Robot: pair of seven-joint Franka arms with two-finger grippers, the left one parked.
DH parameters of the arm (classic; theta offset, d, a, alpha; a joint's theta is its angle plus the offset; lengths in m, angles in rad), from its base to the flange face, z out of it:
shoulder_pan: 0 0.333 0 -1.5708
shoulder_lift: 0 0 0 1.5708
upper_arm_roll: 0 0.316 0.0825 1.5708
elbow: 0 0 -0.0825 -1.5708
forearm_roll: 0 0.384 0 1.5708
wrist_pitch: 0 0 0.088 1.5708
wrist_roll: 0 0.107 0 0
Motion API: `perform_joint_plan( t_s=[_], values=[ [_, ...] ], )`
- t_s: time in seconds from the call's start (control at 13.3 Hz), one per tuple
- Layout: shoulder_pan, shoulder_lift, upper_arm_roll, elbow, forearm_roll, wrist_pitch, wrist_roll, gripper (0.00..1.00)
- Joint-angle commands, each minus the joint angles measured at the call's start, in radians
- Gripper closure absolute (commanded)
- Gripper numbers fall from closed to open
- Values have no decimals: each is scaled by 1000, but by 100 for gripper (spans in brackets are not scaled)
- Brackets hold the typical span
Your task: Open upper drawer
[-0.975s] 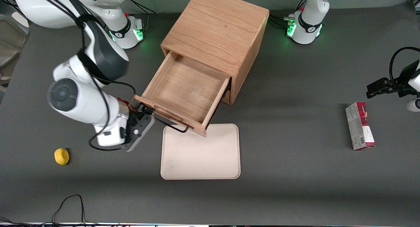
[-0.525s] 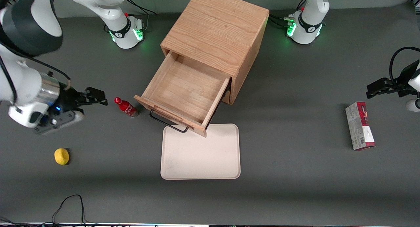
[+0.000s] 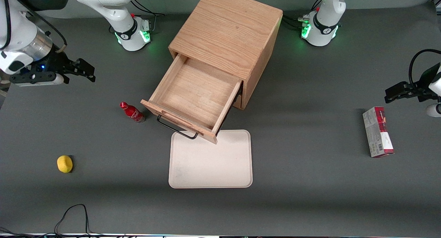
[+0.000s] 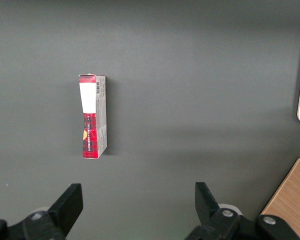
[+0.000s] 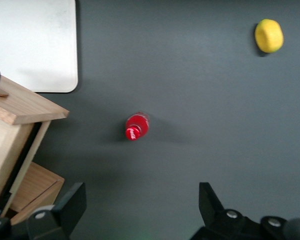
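Observation:
The upper drawer of the oak cabinet is pulled far out and is empty inside. Its black wire handle hangs over the edge of the tray. The drawer's corner also shows in the right wrist view, with the lower drawer under it. My gripper is open and empty, raised well away from the drawer toward the working arm's end of the table. In the right wrist view its fingers stand wide apart over bare table.
A small red bottle stands beside the drawer front; it also shows in the right wrist view. A yellow lemon lies nearer the front camera. A beige tray lies in front of the drawer. A red-and-grey box lies toward the parked arm's end.
My gripper left the drawer handle and swung away and up toward the working arm's end of the table, uncovering the red bottle. The drawer stayed pulled out.

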Motion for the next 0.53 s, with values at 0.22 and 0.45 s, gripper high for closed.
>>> perform_joint_plan(
  t_s=[0.22, 0.45],
  values=[
    [7, 37, -9, 84, -29, -19, 31, 0],
    [2, 51, -14, 112, -43, -39, 34, 0]
  ],
)
